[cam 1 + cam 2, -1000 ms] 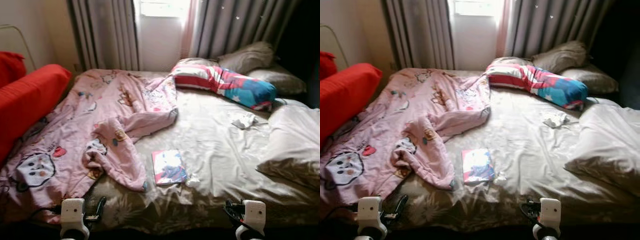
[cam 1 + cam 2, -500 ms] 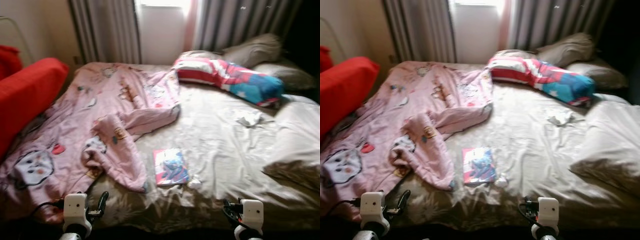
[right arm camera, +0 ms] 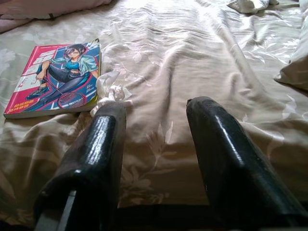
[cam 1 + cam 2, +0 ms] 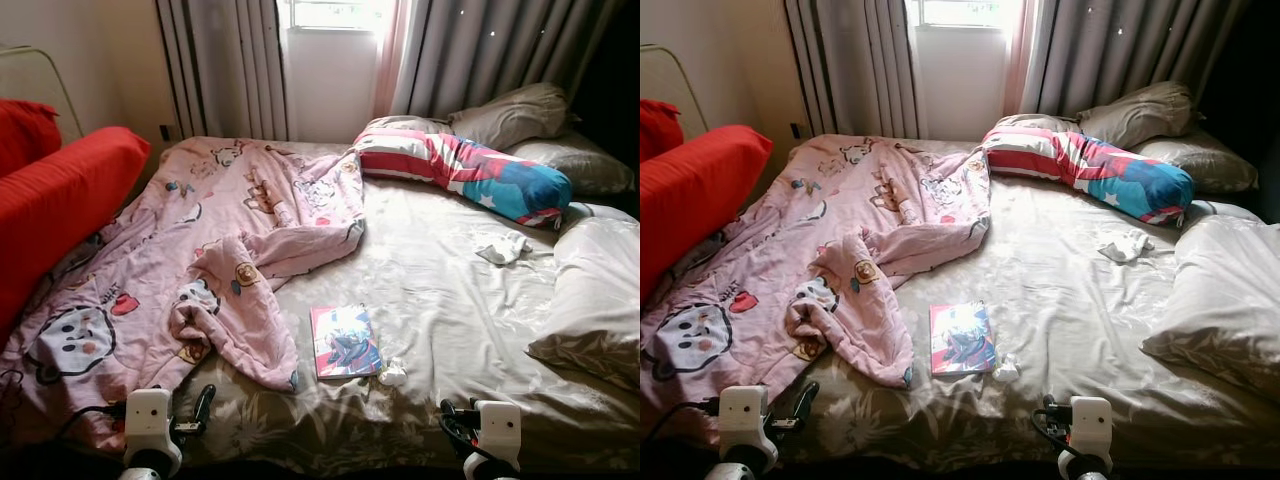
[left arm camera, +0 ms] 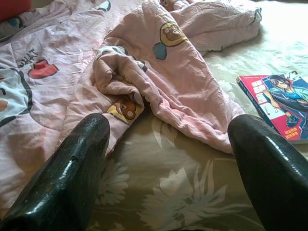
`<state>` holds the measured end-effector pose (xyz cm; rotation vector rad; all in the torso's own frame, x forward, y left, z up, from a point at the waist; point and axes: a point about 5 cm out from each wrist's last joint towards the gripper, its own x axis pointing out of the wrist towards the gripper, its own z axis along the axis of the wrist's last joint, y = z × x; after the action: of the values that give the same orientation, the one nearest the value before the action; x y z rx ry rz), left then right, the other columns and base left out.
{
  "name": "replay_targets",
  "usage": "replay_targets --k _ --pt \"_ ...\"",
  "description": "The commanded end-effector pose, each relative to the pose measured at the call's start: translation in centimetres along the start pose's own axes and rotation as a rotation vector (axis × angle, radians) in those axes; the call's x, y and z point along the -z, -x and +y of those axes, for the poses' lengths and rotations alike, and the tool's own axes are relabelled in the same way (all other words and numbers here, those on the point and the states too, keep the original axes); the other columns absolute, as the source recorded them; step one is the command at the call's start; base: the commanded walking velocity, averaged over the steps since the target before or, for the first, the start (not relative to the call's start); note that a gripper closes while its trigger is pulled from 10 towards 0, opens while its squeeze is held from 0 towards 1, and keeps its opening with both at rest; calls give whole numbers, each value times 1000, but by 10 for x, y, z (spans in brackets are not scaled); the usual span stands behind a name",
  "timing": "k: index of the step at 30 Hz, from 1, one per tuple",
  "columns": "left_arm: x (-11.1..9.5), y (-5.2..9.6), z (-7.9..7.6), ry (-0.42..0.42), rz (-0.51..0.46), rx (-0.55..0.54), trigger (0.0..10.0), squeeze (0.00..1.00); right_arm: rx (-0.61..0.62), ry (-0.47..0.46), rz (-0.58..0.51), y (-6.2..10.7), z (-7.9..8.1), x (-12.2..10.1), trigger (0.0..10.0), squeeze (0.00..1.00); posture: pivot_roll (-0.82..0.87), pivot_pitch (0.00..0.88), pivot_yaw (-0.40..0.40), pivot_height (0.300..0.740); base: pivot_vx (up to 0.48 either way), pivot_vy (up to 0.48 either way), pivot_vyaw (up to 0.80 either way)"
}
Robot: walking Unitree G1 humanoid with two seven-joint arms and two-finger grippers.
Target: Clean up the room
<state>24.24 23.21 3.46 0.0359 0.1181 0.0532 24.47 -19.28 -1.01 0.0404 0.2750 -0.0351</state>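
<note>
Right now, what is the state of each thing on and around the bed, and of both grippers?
Pink cartoon blanket: crumpled, bunched near the book.
Comic book: closed, lying flat, cover up.
Small white wrapper: crumpled beside the book.
White cloth: crumpled on the sheet.
Striped bolster pillow: lying across the bed's head.
Curtains: parted at the window.
Left gripper: open, empty.
Right gripper: open, empty.

The pink blanket [image 4: 190, 260] hides the bed's [image 4: 450, 300] left half. The red cushion [image 4: 50, 200] is cut by the picture's edge. The small white scrap [image 4: 392, 372] beside the book [image 4: 344, 341] cannot be identified.
</note>
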Motion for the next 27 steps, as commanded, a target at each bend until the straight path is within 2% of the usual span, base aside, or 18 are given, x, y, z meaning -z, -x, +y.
replay_targets --k 1,3,5,27 --pt "2 -1 -2 -1 6 7 10000 0 -1 9 -10 -2 -1 -2 10000 0 15 51 -35 627 247 0 800" --pt "2 -1 -2 -1 6 7 10000 0 0 5 -13 -2 -1 -3 10000 0 17 50 -35 627 249 0 800" --pt "1 -1 -2 -1 5 7 10000 0 7 -17 -3 -2 -2 -2 10000 0 17 50 -35 627 251 0 0" --pt "1 -1 -3 -4 0 13 10000 0 -11 11 -20 -3 -1 -4 10000 0 18 52 -32 627 252 0 0"
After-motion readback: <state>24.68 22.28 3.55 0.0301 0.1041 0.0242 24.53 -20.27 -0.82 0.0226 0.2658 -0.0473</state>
